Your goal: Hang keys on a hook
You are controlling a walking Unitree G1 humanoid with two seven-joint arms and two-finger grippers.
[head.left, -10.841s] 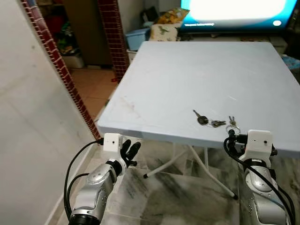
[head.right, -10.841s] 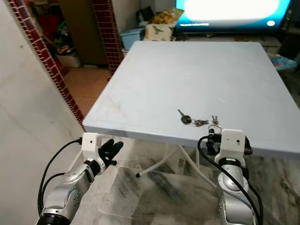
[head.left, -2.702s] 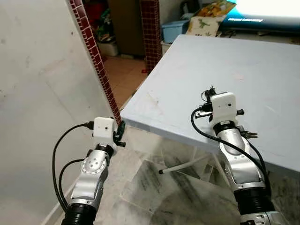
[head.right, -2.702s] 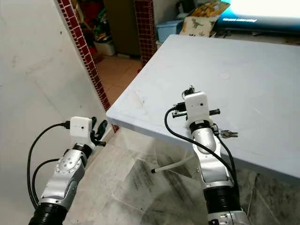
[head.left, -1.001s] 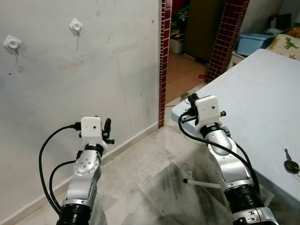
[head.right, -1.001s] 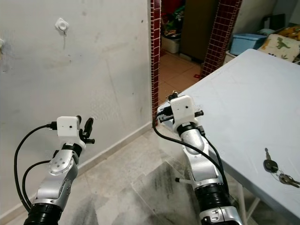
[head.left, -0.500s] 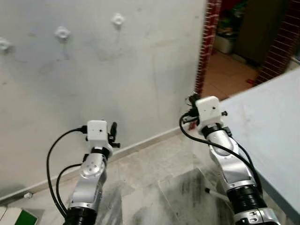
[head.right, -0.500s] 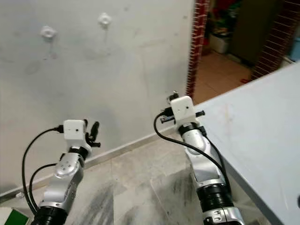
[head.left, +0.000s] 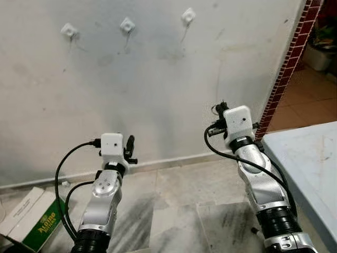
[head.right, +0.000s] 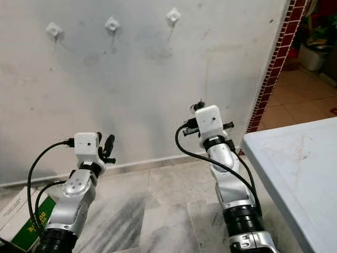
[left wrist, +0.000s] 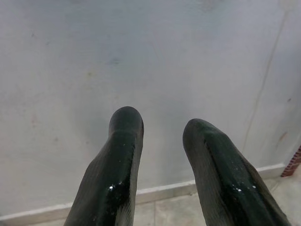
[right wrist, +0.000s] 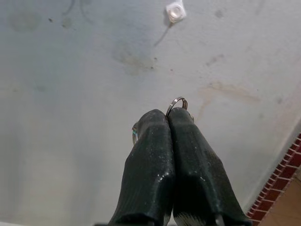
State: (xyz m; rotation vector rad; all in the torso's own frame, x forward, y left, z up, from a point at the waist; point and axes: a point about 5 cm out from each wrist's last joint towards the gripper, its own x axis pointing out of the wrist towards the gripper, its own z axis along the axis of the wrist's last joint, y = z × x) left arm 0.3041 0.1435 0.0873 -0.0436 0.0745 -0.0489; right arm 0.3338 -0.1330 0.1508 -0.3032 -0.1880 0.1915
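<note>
On the grey plaster wall [head.left: 158, 95] ahead, three small white hooks sit in a row high up: a left hook [head.left: 68, 30], a middle hook [head.left: 127, 24] and a right hook [head.left: 188, 15], the last also seen in the right wrist view [right wrist: 175, 12]. The right gripper [right wrist: 168, 115] is raised toward the wall below the right hook and well apart from it, its two black fingers [right wrist: 150, 160] pressed tight together on the keys [right wrist: 177, 102], of which a silver ring pokes out past the fingertips and a sliver of metal shows at the side of one finger. The left gripper [left wrist: 162, 127] is held lower, pointing at bare wall above the skirting, its fingers [left wrist: 117, 165] spread with a plain gap between them and nothing in it. At the right, the corner of the pale blue worktop [head.left: 310, 158] comes into view beside a red brick pillar [head.left: 284, 74]. On the marble floor [head.left: 174, 211] by the wall lies a white and green carton [head.left: 37, 219].
</note>
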